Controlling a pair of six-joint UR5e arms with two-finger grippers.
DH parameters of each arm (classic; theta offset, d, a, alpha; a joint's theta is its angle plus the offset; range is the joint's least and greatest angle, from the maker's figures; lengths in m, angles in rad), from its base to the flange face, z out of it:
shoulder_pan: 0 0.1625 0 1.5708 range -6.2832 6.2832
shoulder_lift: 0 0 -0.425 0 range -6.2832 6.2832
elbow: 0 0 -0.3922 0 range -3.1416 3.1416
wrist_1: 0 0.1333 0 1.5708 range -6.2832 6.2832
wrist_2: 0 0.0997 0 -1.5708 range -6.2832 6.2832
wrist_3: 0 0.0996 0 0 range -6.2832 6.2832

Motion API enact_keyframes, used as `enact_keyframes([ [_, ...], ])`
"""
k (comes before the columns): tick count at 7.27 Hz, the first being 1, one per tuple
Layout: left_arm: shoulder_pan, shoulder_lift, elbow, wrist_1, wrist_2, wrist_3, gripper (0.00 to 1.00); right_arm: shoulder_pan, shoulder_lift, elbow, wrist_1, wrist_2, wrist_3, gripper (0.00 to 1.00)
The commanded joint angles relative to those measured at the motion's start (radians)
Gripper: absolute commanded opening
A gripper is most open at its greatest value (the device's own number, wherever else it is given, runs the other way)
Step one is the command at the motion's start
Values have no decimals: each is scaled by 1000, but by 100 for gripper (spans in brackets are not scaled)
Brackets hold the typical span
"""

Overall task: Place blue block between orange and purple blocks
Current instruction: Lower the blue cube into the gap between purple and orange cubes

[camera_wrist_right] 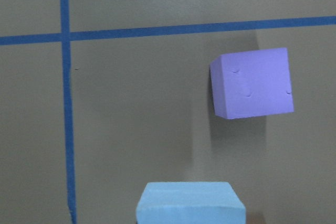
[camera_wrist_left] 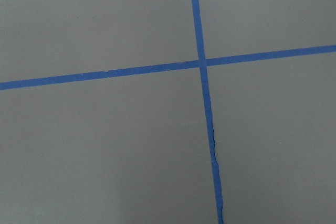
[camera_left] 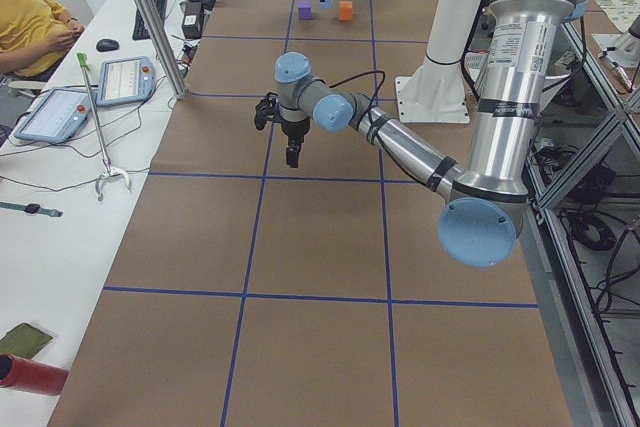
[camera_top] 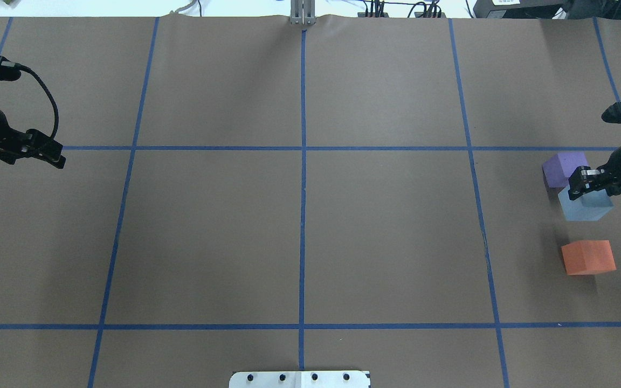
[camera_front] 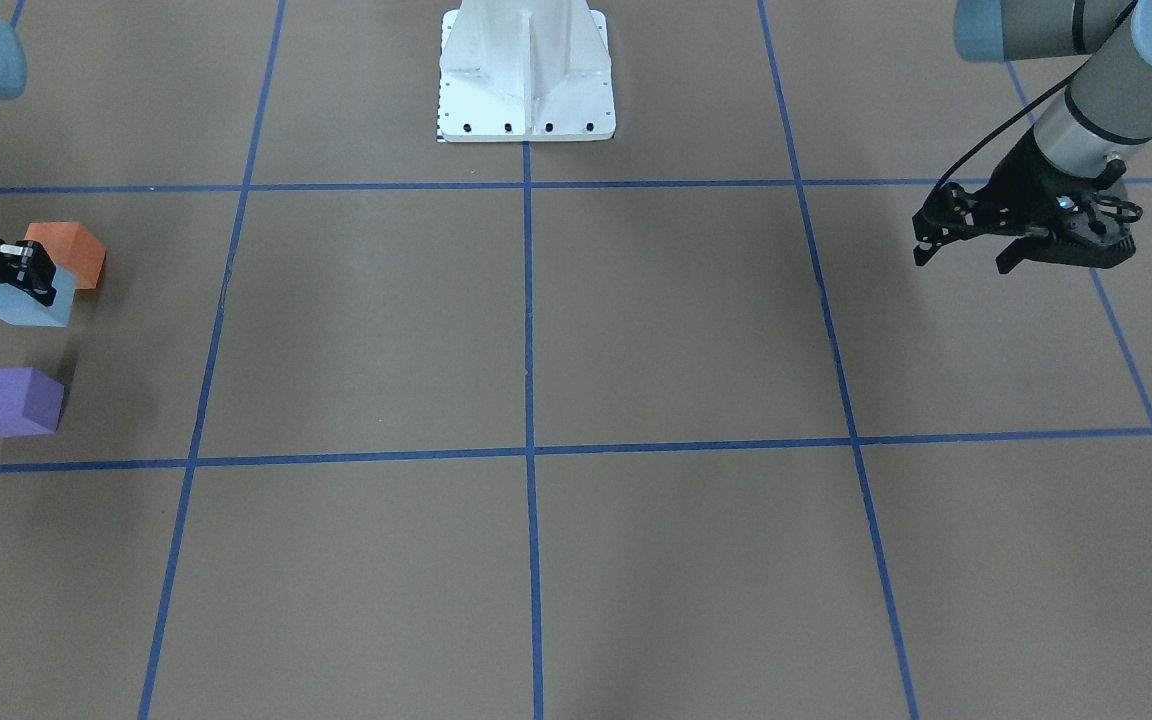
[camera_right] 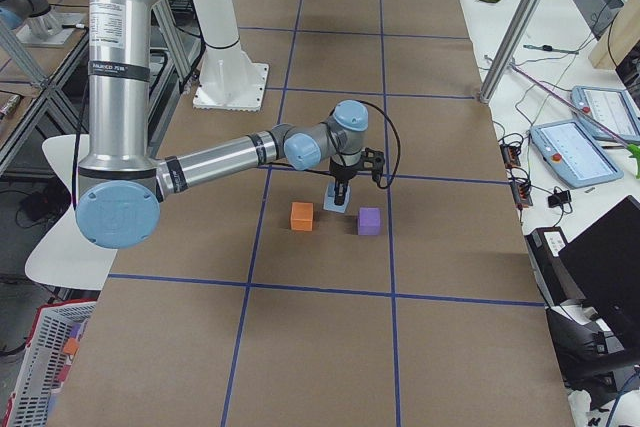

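1. Right gripper (camera_top: 586, 186) comes down from above, jaws pinching the blue block (camera_top: 584, 206). The block is off the counter (camera_top: 299, 231).
2. Blue block is held above the gap between the purple block (camera_top: 563, 168) and the orange block (camera_top: 588, 257). It looks closer to purple in the overhead view and closer to orange in the front-facing view.
3. Right wrist view: top of the blue block at the bottom edge, purple block beyond it to the right, apart.
4. Left gripper (camera_front: 963, 258) has its jaws spread and hangs over the counter, well apart from the blocks.
5. Blue tape lines (camera_top: 303, 161) grid the counter.
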Motion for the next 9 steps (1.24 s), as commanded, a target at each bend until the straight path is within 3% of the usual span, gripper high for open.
enact_keyframes([
  [1,0,-1,-3,0,0,-14,100,1,-4,-132,171,3,8,0],
  [9,2,-4,-20,0,0,-40,100,-52,-19,-175,305,8,63,0],
])
